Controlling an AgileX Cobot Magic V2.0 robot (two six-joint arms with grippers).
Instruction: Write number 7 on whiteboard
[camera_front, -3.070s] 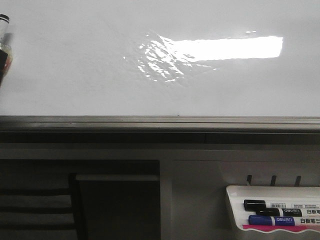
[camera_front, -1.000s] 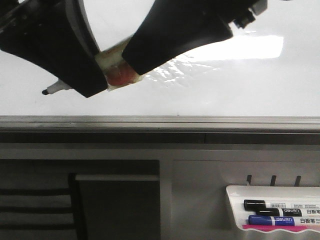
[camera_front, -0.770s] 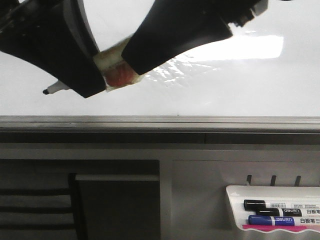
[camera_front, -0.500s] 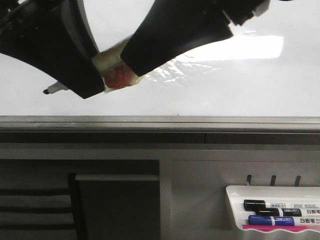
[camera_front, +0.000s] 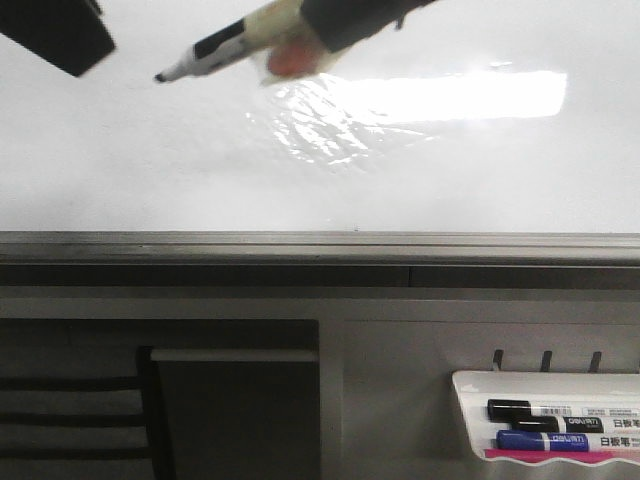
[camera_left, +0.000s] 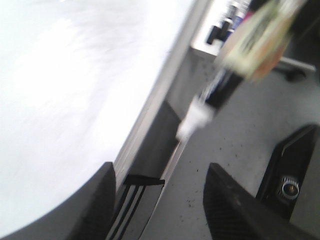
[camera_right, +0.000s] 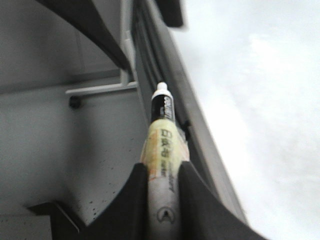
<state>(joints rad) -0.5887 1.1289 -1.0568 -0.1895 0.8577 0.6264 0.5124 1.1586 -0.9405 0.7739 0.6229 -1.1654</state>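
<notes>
Since half a second ago the right gripper (camera_right: 161, 172), clamping the marker (camera_front: 215, 48), has risen; left gripper (camera_left: 160, 180) gapes empty. Whiteboard (camera_front: 150, 170) bare: next, touch tip down.

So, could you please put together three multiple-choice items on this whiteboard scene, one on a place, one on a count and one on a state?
1. Where does the marker tray sit in the front view?
A. lower right, below the whiteboard
B. upper left
C. on the board's glare

2. How many markers lie in the tray?
A. none
B. three
C. five

3. What is the right pincer doing?
A. hanging open
B. shut on the held marker
C. shut on an eraser

Key:
1 A: the tray hangs under the grey rail, bottom right.
2 B: two black-capped, one blue-capped.
3 B: the right wrist view shows its fingers clamped on the marker's barrel.
</notes>
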